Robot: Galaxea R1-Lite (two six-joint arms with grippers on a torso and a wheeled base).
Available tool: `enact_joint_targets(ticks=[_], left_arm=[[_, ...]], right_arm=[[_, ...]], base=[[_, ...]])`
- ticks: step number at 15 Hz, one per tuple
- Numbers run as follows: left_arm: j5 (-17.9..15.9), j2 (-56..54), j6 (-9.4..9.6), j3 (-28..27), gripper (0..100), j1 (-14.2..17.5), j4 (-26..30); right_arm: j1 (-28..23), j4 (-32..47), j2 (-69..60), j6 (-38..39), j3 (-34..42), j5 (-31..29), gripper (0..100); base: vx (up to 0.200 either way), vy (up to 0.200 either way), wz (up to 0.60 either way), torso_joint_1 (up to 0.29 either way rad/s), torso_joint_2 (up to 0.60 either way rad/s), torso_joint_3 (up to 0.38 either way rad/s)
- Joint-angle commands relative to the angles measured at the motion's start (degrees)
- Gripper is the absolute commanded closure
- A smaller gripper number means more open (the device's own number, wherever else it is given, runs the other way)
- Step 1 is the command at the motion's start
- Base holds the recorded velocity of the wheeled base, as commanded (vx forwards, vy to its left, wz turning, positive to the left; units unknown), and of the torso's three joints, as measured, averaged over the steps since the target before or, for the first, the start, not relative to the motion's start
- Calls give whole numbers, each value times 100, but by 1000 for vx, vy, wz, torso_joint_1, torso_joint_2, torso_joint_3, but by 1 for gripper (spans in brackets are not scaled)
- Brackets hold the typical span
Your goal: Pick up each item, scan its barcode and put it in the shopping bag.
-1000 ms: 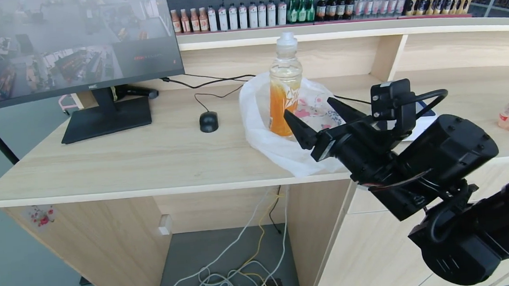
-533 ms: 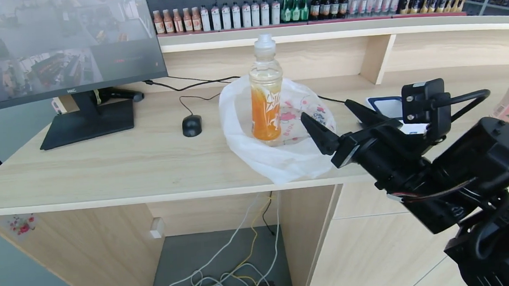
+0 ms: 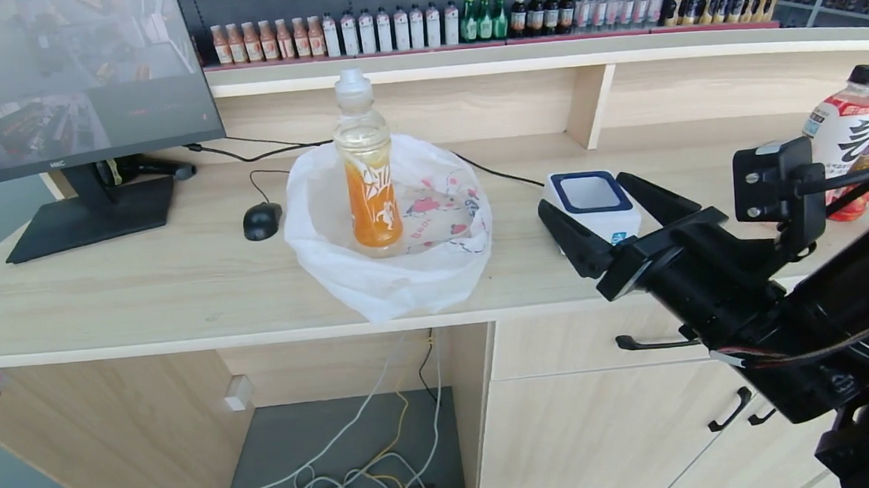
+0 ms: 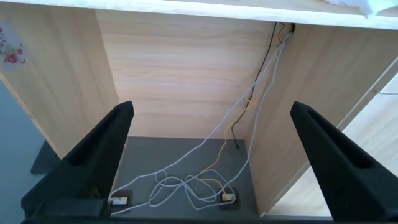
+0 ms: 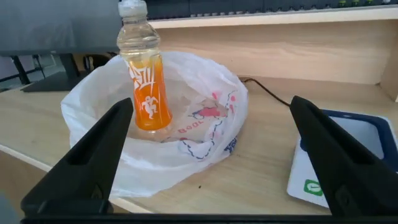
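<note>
right hand held wide open, empty, at 5 o'clock of scanner | left hand wide open, empty, under worktop | bottle upright in bag, 9 o'clock of scanner | right hand shifted from bag to scanner

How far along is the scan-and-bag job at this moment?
Done: one orange drink bottle stands inside the white shopping bag. In hand: nothing. The right hand is open and empty near the scanner, and the left hand is open below the counter. Left: at least two bottles at the counter's right end, not yet bagged.
</note>
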Motion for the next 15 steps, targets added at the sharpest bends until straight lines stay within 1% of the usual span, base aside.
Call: enact_joint_targets(ticks=[1, 3, 5, 9, 15], left_arm=[[0, -2, -2, 0, 0, 0, 0], [0, -2, -11, 0, 0, 0, 0], [0, -2, -11, 0, 0, 0, 0], [0, -2, -2, 0, 0, 0, 0], [0, -2, -2, 0, 0, 0, 0]], right_arm=[[9, -8, -60, -67, 105, -4, 0], [18, -8, -113, -102, 316, -4, 0], [-35, -8, -122, -49, 175, -4, 0], [-562, -8, -95, 3, 114, -4, 0], [-659, -8, 36, 3, 88, -4, 0]], base=[[0, -200, 0, 2, 2, 2], [0, -200, 0, 2, 2, 0], [0, -200, 0, 7, 2, 0], [0, -200, 0, 2, 1, -1], [0, -200, 0, 1, 1, 3]])
